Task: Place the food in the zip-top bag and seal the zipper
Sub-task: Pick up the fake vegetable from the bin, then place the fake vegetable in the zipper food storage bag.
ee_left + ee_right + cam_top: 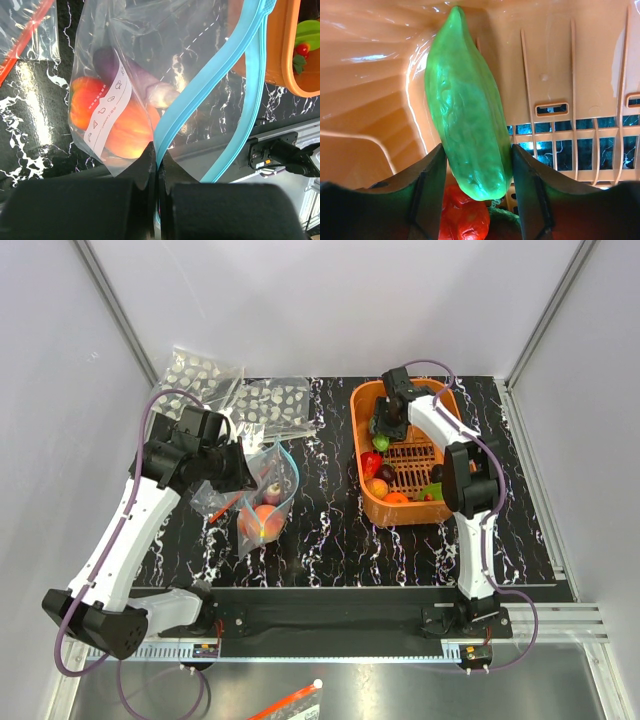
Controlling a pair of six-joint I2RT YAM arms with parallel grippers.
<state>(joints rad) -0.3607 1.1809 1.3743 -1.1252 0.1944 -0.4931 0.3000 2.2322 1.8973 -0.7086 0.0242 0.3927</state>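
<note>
The zip-top bag [262,495] stands open on the black marbled mat, its teal-blue zipper [200,95] spread in a loop. It holds a peach-orange fruit [125,130] and a purple piece [107,60]. My left gripper [159,160] is shut on the zipper strip at one end of the bag's mouth; it also shows in the top view [240,472]. My right gripper [385,428] is down inside the orange basket [365,400], its jaws pressed against both sides of a long green vegetable [462,100]. A red fruit [462,220] lies under it.
More toy food lies in the basket's near end: red [371,462], orange [378,487], green [432,490]. Clear packets with white dots [275,400] lie at the back left. A clear bag with a red strip [25,35] lies beside the zip-top bag.
</note>
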